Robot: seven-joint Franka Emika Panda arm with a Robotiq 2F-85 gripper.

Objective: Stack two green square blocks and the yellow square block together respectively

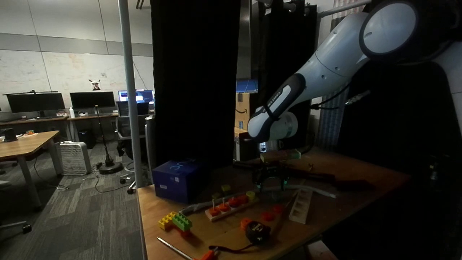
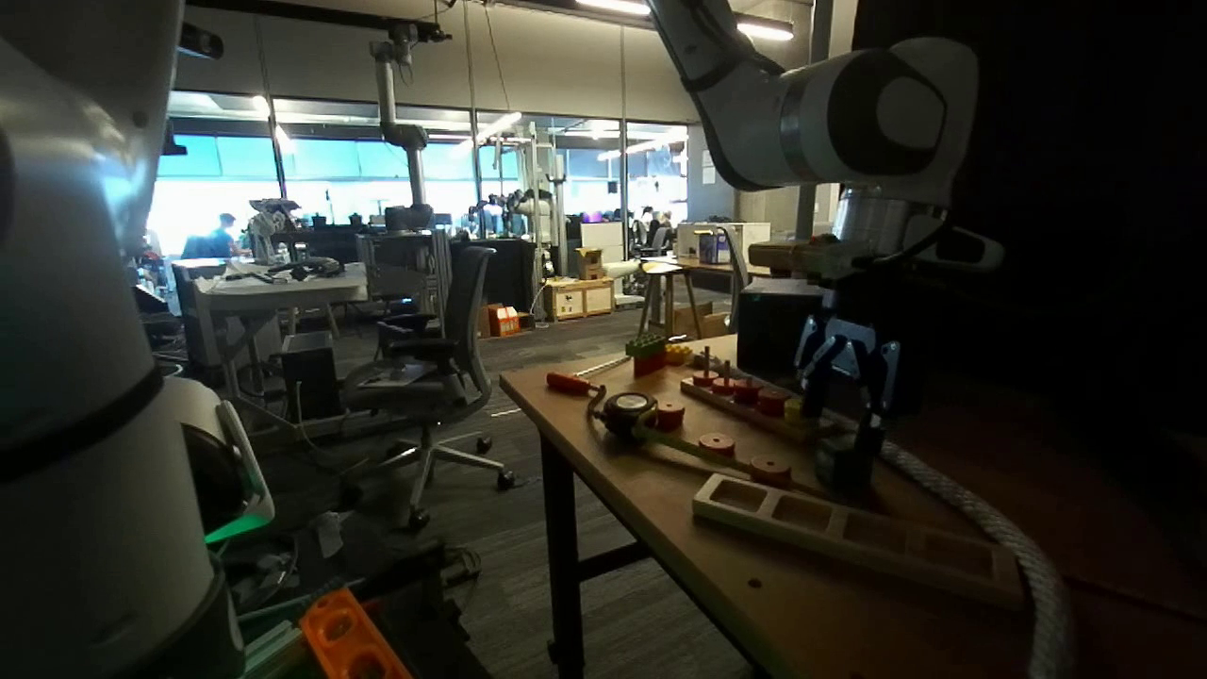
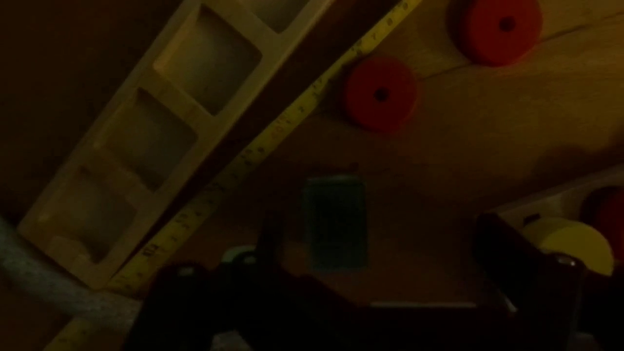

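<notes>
Two small yellow-green blocks lie beside the blue box in an exterior view, a brighter block (image 1: 226,187) and a dimmer block (image 1: 216,195). In the dim light I cannot tell which is green or yellow. A dark, greenish, see-through block (image 3: 336,222) stands on the table below my gripper (image 3: 380,229). It also shows in an exterior view (image 2: 844,464). My gripper, also in both exterior views (image 1: 273,185) (image 2: 842,410), is open and points down, its fingers apart. In the wrist view the dark block appears between them, nearer the left finger. No other square yellow block is clearly visible.
A peg board (image 1: 231,210) holds red rings and a yellow ring (image 3: 568,243). A wooden compartment tray (image 3: 175,112), a tape measure (image 1: 257,232) with its tape out, red discs (image 3: 380,94), a rope (image 2: 981,528), a blue box (image 1: 177,180) and a multicoloured toy piece (image 1: 182,221) are around.
</notes>
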